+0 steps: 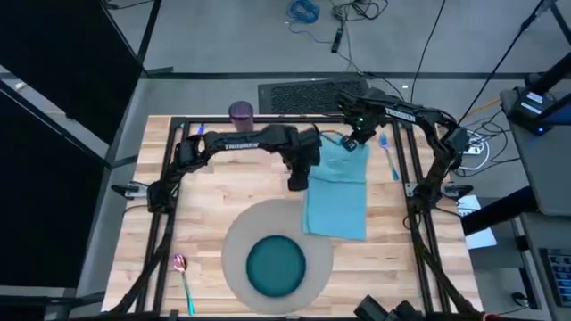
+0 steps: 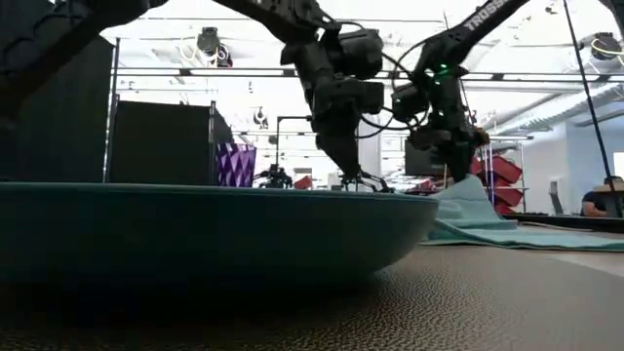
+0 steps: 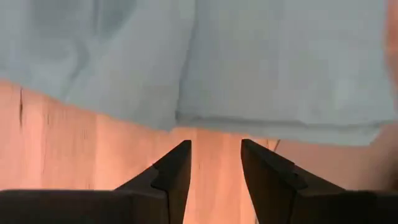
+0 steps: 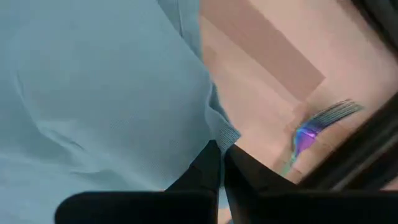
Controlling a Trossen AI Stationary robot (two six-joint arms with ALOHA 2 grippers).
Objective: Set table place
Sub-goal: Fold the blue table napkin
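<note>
Light-blue napkin (image 1: pixel 339 187) lies on the worktop (image 1: pixel 223 192) beside the grey mat (image 1: pixel 234 254); the right tool (image 4: pixel 219 155) is clenched on its far corner, the left tool (image 3: pixel 214 165) released just short of its near edge. Napkin placement appears underway; next, likely dragging it flat alongside the teal plate (image 1: pixel 276 266).

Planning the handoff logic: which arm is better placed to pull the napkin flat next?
Right, probably. The right claw is already shut on the napkin's far corner. The left claw is open, beside the napkin's edge, holding nothing.
</note>
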